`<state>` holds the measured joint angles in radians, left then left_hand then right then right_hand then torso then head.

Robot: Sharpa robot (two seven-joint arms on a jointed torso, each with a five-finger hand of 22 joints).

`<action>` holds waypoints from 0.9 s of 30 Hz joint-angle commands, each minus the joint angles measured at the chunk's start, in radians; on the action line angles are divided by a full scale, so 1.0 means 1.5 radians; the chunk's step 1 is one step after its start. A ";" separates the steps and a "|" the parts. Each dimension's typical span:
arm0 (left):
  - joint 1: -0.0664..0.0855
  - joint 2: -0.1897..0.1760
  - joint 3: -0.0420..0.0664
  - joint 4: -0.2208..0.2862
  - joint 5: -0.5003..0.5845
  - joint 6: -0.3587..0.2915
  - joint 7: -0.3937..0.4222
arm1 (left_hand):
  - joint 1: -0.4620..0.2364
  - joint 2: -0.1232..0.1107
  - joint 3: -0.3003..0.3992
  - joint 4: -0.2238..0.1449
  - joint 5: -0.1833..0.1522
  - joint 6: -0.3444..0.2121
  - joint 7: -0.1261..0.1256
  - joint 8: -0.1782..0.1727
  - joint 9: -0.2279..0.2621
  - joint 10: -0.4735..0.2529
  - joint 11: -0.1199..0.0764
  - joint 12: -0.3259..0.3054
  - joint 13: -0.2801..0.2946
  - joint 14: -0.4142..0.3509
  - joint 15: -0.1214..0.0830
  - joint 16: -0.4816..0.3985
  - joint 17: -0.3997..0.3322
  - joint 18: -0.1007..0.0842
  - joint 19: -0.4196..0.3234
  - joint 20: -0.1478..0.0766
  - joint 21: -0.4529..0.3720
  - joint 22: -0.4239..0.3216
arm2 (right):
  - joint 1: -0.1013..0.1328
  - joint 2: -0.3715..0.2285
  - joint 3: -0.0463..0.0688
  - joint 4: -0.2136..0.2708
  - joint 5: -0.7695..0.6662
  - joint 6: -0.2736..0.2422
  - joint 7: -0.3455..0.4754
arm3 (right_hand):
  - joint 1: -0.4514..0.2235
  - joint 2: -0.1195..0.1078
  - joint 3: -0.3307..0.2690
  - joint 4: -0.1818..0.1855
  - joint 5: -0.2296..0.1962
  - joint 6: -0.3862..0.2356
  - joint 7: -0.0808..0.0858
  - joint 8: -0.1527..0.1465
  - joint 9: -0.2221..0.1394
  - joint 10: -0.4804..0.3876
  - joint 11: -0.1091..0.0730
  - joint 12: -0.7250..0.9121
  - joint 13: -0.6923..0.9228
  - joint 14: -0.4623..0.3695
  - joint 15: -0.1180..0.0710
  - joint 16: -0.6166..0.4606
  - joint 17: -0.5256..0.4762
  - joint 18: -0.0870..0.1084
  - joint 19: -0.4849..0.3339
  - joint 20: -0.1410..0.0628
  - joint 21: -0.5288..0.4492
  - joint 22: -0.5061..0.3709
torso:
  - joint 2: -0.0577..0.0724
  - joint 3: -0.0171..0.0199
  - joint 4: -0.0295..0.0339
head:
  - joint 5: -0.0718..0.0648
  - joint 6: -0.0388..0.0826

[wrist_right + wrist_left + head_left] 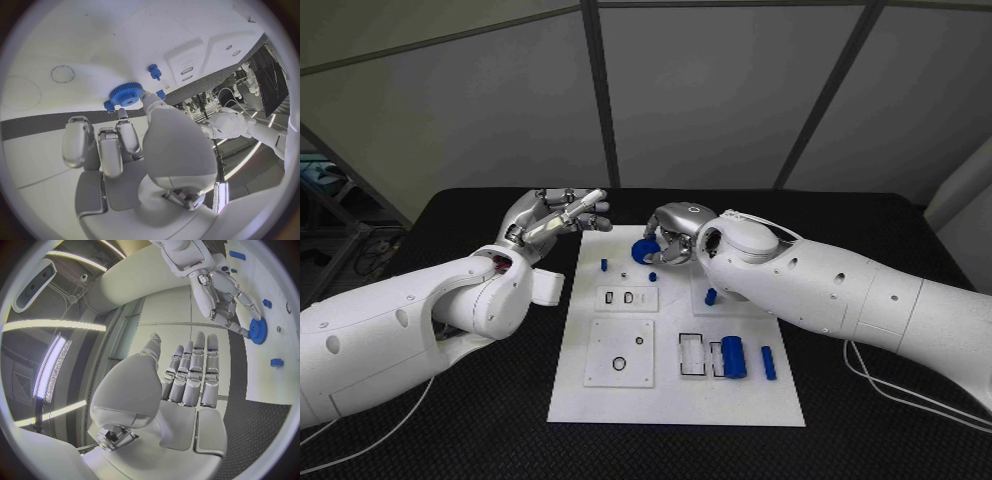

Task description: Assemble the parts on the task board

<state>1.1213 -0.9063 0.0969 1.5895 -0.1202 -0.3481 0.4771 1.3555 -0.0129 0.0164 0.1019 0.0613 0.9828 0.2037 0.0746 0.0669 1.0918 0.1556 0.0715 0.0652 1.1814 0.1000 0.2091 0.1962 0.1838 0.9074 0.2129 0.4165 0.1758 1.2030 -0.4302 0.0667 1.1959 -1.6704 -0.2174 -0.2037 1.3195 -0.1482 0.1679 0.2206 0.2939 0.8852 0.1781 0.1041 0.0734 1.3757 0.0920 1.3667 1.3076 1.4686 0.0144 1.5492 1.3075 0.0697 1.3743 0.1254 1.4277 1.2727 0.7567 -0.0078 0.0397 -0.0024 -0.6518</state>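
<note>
The white task board (678,395) lies in the middle of the black table. At the board's far edge my right hand (678,230) pinches a blue gear (646,251) between thumb and fingertips, just above the white surface. The wrist views show the same gear (126,94) (257,330) in those fingers, with the right hand (224,292) reaching down to it. My left hand (560,214) is raised off the board's far left corner, its fingers (192,371) stretched out straight and holding nothing. A blue peg (153,71) stands on the board near the gear.
Small blue pegs (604,265) (653,276) (711,296) stand on the board's far half. A blue cylinder (731,352) and a blue bar (769,362) lie at its near right. Raised white plates (620,352) (627,297) sit on its left half. Black table (473,410) surrounds it.
</note>
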 commanded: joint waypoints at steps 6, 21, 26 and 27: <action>0.001 -0.002 0.001 -0.002 -0.004 0.005 0.004 | 0.000 0.008 0.002 -0.004 -0.004 0.003 0.001 -0.003 0.000 -0.004 -0.002 -0.002 0.000 -0.004 -0.001 -0.005 0.001 -0.001 -0.007 0.000 -0.003 -0.001 | 0.000 -0.086 0.001 0.081 0.117 -0.176 0.093 | 0.014 0.008 0.016 -0.014 0.039 0.017 -0.004 0.002 0.001 0.010 -0.004 0.009 0.015 0.061 0.000 0.003 0.144 -0.003 0.001 -0.001 0.003 0.001 | -0.002 0.0012 -0.0034 | -0.003 0.005; 0.000 -0.001 0.000 -0.010 -0.004 0.010 0.003 | 0.013 0.003 0.004 -0.022 -0.004 0.006 0.000 -0.004 0.000 -0.001 -0.003 -0.001 0.000 -0.004 -0.002 -0.008 0.004 -0.001 -0.007 0.000 -0.003 -0.002 | 0.000 -0.293 0.000 0.136 0.279 -0.050 0.200 | 0.072 -0.002 0.035 -0.070 -0.014 0.040 -0.008 0.004 0.000 0.007 -0.008 0.003 0.010 0.059 -0.004 0.001 0.138 -0.002 -0.004 -0.005 -0.001 -0.004 | -0.008 0.0069 -0.0238 | -0.012 0.009; -0.001 0.000 0.000 -0.012 -0.004 0.011 0.004 | 0.013 0.002 0.004 -0.023 -0.004 0.007 0.000 -0.004 0.000 -0.001 -0.004 -0.001 0.000 -0.004 -0.002 -0.009 0.004 -0.001 -0.007 0.000 -0.002 -0.002 | 0.000 -0.313 0.000 0.125 0.291 -0.043 0.197 | 0.069 -0.006 0.031 -0.071 -0.013 0.035 -0.007 -0.001 -0.001 0.006 -0.007 0.002 0.008 0.059 -0.004 0.001 0.137 -0.002 -0.005 -0.005 -0.001 -0.005 | -0.008 0.0074 -0.0229 | -0.017 0.009; -0.001 0.000 0.000 -0.012 -0.004 0.011 0.004 | 0.013 0.002 0.004 -0.023 -0.004 0.007 0.000 -0.004 0.000 -0.001 -0.004 -0.001 0.000 -0.004 -0.002 -0.009 0.004 -0.001 -0.007 0.000 -0.002 -0.002 | 0.000 -0.313 0.000 0.119 0.292 -0.042 0.196 | 0.069 -0.006 0.031 -0.071 -0.013 0.035 -0.007 -0.001 -0.001 0.006 -0.007 0.002 0.008 0.059 -0.004 0.001 0.137 -0.002 -0.005 -0.005 -0.001 -0.005 | -0.008 0.0076 -0.0228 | -0.017 0.008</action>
<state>1.1194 -0.9074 0.0964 1.5712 -0.1202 -0.3458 0.4769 1.3674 -0.0090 0.0221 0.0741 0.0613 0.9827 0.2037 0.0746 0.0669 1.0919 0.1557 0.0715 0.0653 1.1814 0.1000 0.2013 0.2016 0.1839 0.9000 0.2128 0.4165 0.1738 1.2019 -0.9011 0.0663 1.3801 -1.2823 -0.3163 0.0597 1.4213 -0.1522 0.2174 0.1181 0.2786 0.9411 0.1663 0.1041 0.0722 1.3865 0.0840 1.3728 1.3080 1.4686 0.0143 1.5506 1.3074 0.0697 1.3704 0.1215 1.4277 1.2660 0.7457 0.0026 0.0060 -0.0257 -0.6375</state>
